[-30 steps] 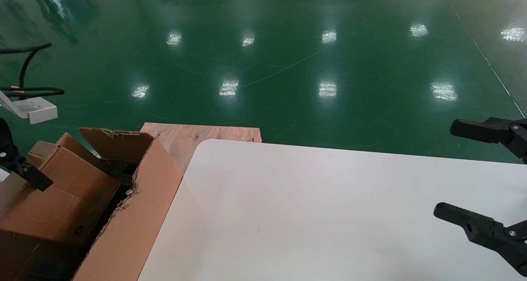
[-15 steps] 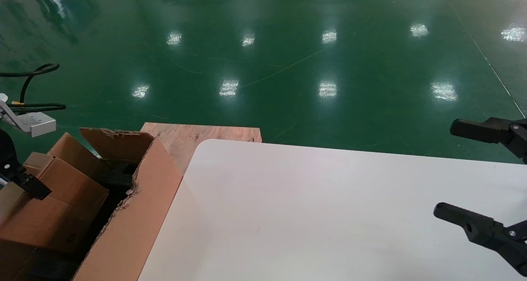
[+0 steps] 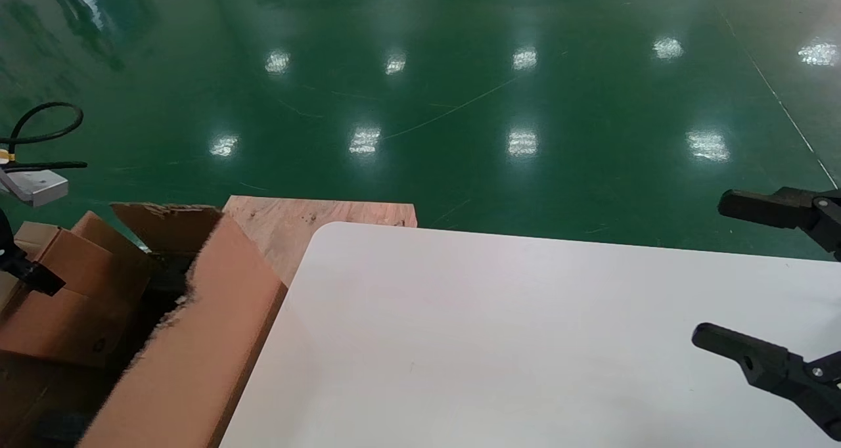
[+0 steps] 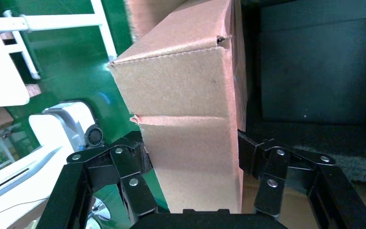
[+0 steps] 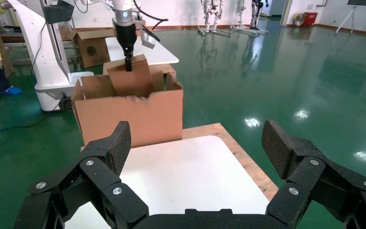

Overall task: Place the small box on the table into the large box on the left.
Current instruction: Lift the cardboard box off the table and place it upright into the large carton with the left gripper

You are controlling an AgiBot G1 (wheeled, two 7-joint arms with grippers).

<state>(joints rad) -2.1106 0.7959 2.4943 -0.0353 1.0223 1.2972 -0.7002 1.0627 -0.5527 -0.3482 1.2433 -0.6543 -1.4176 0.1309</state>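
I am holding the small box [image 4: 190, 129] in my left claw [image 4: 193, 162], my two fingers [image 4: 133, 162] pressing against its opposite sides, so the claw is clamped on it. From my head I am seeing that box [image 3: 66, 297] at my far left, tilted, sitting partly down inside the large box [image 3: 190, 343], with my left claw [image 3: 29, 274] on its upper end. The large box is standing just beside the table's [image 3: 525, 343] left edge, its tall flap with the ragged rim rising between the small box and the tabletop. From my right wrist I am seeing the small box [image 5: 129, 76] poking up out of the large box [image 5: 131, 117], my left claw [image 5: 127, 63] gripping it from above. Inside the large box the left wrist view is showing dark foam [image 4: 314, 67] next to the small box. My right claw [image 3: 742, 277] is hanging over the table's right side, fingers [image 5: 116, 145] spread wide apart, gripping nothing. A plywood board [image 3: 315, 215] is lying behind the table's rounded corner.
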